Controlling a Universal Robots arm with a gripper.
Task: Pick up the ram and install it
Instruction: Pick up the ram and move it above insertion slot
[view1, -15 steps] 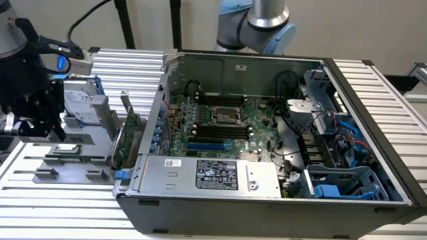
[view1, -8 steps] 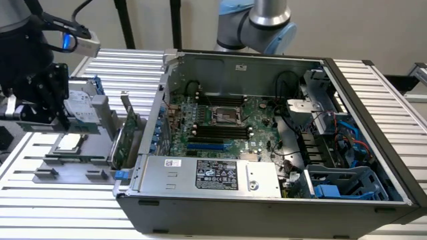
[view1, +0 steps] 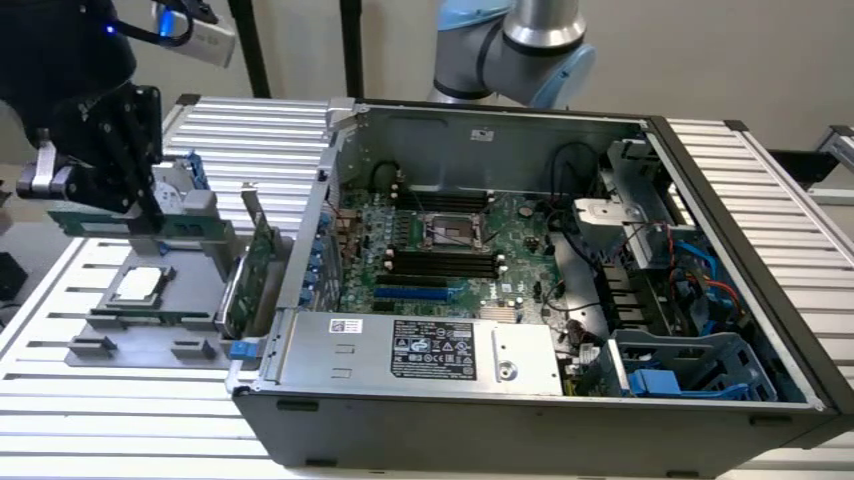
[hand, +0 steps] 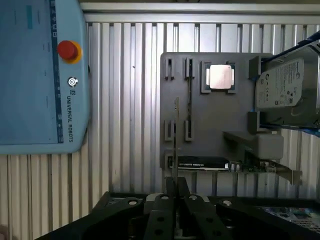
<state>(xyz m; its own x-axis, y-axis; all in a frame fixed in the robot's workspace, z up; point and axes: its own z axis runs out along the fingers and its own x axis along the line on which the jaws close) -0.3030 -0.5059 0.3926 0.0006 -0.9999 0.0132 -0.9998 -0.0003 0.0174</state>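
Tool (hand: 175, 184) tight around ram (hand: 175, 137)

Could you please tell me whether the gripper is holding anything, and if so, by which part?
The gripper holds the ram, pinched between its fingers across the two flat faces, near the stick's upper long edge.
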